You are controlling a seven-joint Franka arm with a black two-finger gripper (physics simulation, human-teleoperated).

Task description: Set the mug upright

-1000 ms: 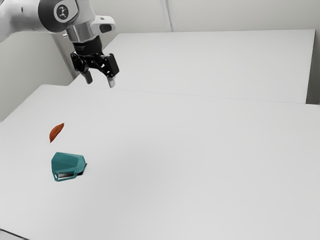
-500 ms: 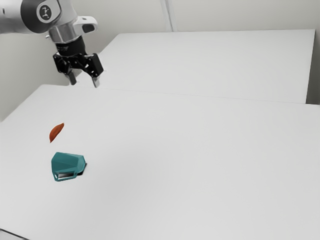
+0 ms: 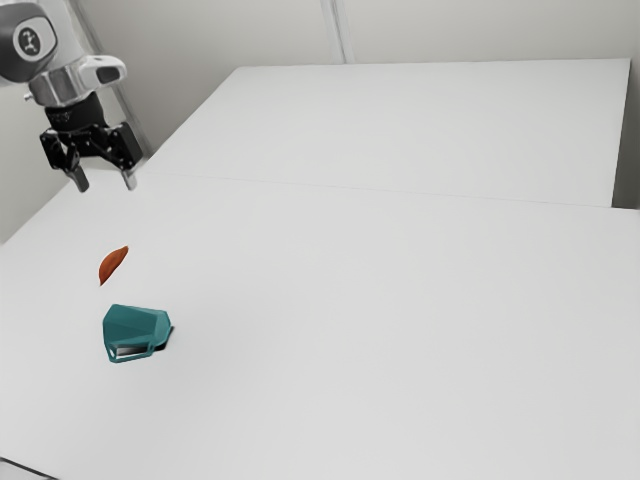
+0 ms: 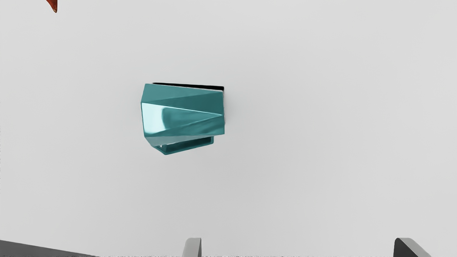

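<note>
Exterior view: round emblem (image 3: 29, 41) on the arm (image 3: 66, 84), empty fingers (image 3: 106, 184) wide apart, mug (image 3: 136, 325) on its side.

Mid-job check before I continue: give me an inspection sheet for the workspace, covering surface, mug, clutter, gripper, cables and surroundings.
Surface: white table, plain, no spill seen.
Job's things: teal mug lying on its side, handle out to one side.
Clutter: small orange-red object near the mug, not touching it.
Gripper: open, empty, raised over the table.
Cables: nothing seen that is clearly a cable.
Surroundings: pale walls; white flat surface beyond the table.
</note>
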